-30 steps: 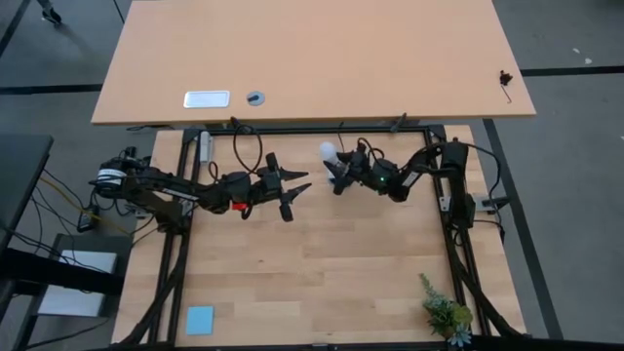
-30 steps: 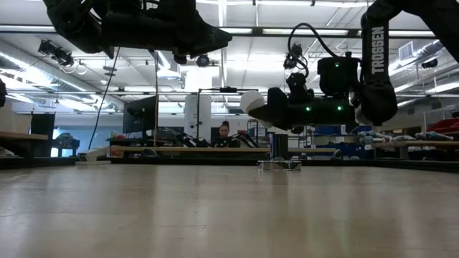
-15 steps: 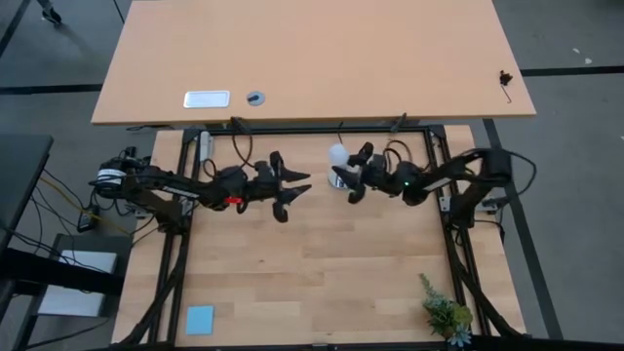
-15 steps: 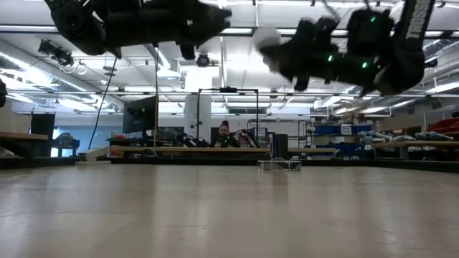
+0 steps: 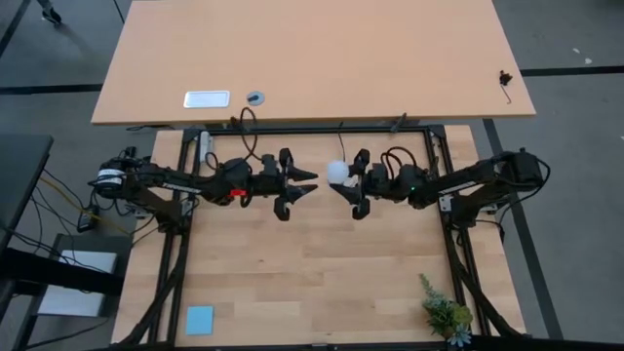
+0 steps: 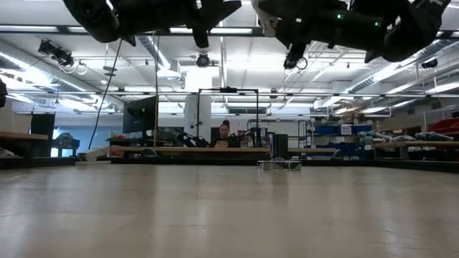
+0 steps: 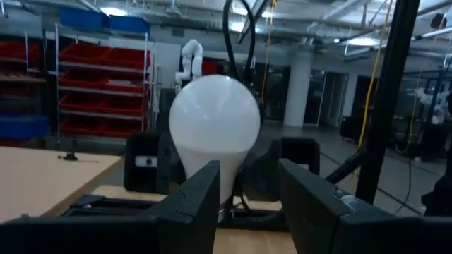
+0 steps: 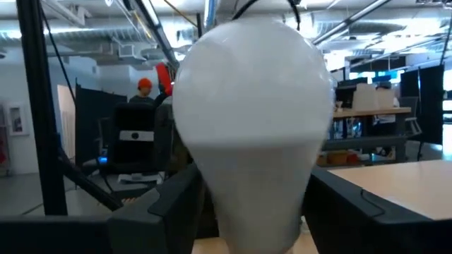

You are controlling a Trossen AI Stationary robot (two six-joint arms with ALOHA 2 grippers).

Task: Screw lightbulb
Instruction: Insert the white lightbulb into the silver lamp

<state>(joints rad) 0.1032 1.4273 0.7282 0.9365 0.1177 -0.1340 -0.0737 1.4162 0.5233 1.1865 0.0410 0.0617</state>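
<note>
The white lightbulb [image 5: 337, 171] hangs high over the middle of the table with my right gripper [image 5: 353, 180] shut on it. Its round globe [image 8: 251, 106] points toward the table's left side, at my left gripper [image 5: 299, 190]. My left gripper is open and level at about the same height, a short gap from the globe. Nothing is between its fingers [image 7: 194, 204]. In the left wrist view the bulb [image 7: 215, 120] shows straight ahead, just beyond those fingers. The bulb's screw base is hidden between my right gripper's fingers. My right gripper pinches the bulb's narrow neck [image 8: 222, 204], below the globe, between its two fingers [image 8: 166, 204]. The fingers come roughly level from the table's right side and run along the bulb's length. The bulb is lifted clear of the table, lying about level, globe away from the gripper.
A blue square [image 5: 200, 319] lies at the near left corner and a small green plant [image 5: 444, 314] at the near right. A small lamp base with an upright black socket stands far back on the table. A black frame [image 5: 453, 249] borders the table. A larger desk [image 5: 312, 58] stands beyond the far edge.
My right gripper has risen well clear of the table with the bulb and has shifted a little toward the near edge, its arm swinging out to the right. My left gripper has risen slightly and rolled about its own axis, staying open.
</note>
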